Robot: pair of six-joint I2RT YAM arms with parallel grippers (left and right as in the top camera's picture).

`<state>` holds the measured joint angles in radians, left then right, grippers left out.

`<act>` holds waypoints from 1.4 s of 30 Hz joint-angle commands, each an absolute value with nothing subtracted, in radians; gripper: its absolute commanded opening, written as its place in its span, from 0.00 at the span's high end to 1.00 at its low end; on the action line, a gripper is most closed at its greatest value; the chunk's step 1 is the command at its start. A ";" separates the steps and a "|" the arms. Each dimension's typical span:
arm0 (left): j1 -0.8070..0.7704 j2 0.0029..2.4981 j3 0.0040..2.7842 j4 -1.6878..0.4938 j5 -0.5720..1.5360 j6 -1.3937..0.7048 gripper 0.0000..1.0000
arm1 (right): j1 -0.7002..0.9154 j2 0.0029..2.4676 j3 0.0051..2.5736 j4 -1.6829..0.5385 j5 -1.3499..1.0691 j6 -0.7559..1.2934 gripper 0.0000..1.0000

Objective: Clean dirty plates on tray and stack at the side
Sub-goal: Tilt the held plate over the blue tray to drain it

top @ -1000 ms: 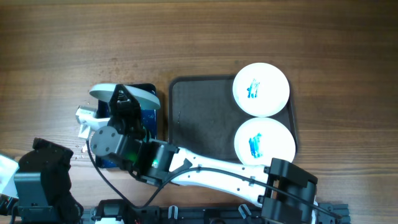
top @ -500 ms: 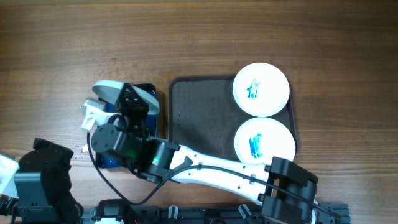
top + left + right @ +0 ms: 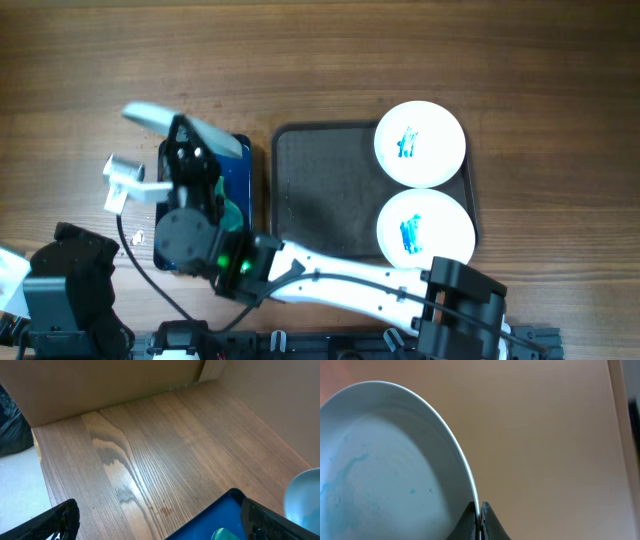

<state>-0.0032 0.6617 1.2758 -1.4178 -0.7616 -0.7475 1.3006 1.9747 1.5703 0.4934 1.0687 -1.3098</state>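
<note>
Plate (image 3: 143, 115) has swung left over open table (image 3: 300, 60), rim in right tool (image 3: 480, 511).

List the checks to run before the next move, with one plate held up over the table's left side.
1. Right claw pinches the held plate by its rim: ok.
2. Held plate wiped clean: not ok, faint blue traces show.
3. Left claw open and free: ok.
4. Other two plates on the tray cleaned: not ok, both are blue-smeared.
5. Clear set-down spot under the held plate: cannot tell, hidden from overhead.
</note>
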 commanded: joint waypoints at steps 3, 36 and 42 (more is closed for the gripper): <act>0.005 0.659 1.284 -1.419 -0.764 -0.771 0.00 | 1.326 1.973 1.576 0.416 1.035 -1.374 0.96; 0.005 0.659 1.284 -1.419 -0.764 -0.771 0.00 | 1.324 1.973 1.576 0.253 1.077 -0.933 0.96; 0.005 0.659 1.284 -1.418 -0.764 -0.772 0.00 | 1.287 1.972 1.576 -0.104 1.100 -0.252 0.96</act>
<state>-0.0032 0.6617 1.2758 -1.4181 -0.7612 -0.7475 1.3056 1.9751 1.5723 -0.0154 1.0634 -0.7235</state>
